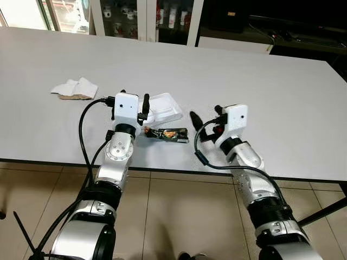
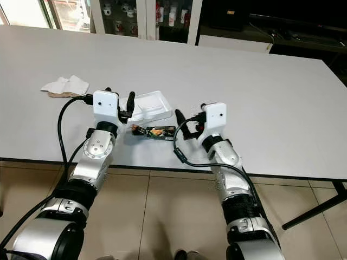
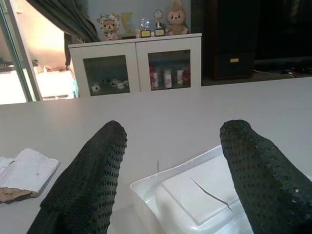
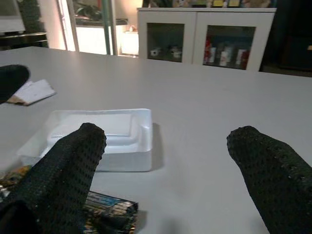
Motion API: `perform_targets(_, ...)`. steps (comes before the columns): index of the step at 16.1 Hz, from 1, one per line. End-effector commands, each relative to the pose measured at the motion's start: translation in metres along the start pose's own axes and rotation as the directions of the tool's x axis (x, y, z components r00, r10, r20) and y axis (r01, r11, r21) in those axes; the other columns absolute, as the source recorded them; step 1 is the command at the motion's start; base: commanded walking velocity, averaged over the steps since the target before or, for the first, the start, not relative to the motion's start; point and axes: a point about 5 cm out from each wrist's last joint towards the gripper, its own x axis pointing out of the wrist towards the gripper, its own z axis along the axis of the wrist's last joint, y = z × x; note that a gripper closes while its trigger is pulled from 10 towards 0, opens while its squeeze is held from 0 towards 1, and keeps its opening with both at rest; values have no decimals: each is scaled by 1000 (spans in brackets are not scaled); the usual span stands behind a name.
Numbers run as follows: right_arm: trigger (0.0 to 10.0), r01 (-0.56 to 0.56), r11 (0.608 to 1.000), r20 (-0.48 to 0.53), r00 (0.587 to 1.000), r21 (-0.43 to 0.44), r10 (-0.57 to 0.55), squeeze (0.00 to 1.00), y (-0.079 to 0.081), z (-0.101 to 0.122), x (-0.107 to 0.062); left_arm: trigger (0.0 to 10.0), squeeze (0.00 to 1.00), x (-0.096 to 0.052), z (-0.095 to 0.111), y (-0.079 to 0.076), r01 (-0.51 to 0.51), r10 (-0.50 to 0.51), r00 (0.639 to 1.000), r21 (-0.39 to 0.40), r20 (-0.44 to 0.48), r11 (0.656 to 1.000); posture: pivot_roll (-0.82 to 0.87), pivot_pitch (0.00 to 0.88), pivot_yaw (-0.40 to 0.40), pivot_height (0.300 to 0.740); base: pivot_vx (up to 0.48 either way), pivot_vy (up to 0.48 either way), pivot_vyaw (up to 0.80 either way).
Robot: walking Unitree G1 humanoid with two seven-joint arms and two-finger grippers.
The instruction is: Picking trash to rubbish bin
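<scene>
The white foam tray (image 1: pixel 162 107) is on the counter (image 1: pixel 282 97) near the still left claw (image 3: pixel 170 175), held wide. The right claw (image 4: pixel 165 170) is also wide, near the dark wrapper (image 1: pixel 166 133). Reaching the wrapper with the right claw is needed next.
</scene>
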Motion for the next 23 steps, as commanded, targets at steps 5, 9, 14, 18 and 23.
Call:
perform_targets(5,10000,-34,999,-16,999,-19,34,0,-1,-1,-5,10000,0,4,6,-2,23,-23,1000,6,17,1000,-56,30,-81,740,0,0,0)
perform_targets(9,10000,-89,995,-30,996,-40,88,0,-3,1,-7,10000,0,2,4,-3,21,-21,1000,5,16,1000,-56,31,-89,740,0,0,0)
perform_targets(14,10000,-258,965,-93,963,-54,252,0,0,-1,-15,10000,0,2,4,1,4,-5,1000,3,12,1000,-54,50,-103,740,0,0,0)
perform_targets(18,10000,-384,923,-157,914,-37,374,0,13,-12,-22,10000,0,2,4,1,-1,1,1000,-1,11,1000,-53,52,-108,740,0,0,0)
perform_targets(23,10000,-476,879,-165,868,-7,468,0,31,-15,-23,10000,0,7,10,17,-32,32,999,11,28,999,-44,56,-104,740,0,0,0)
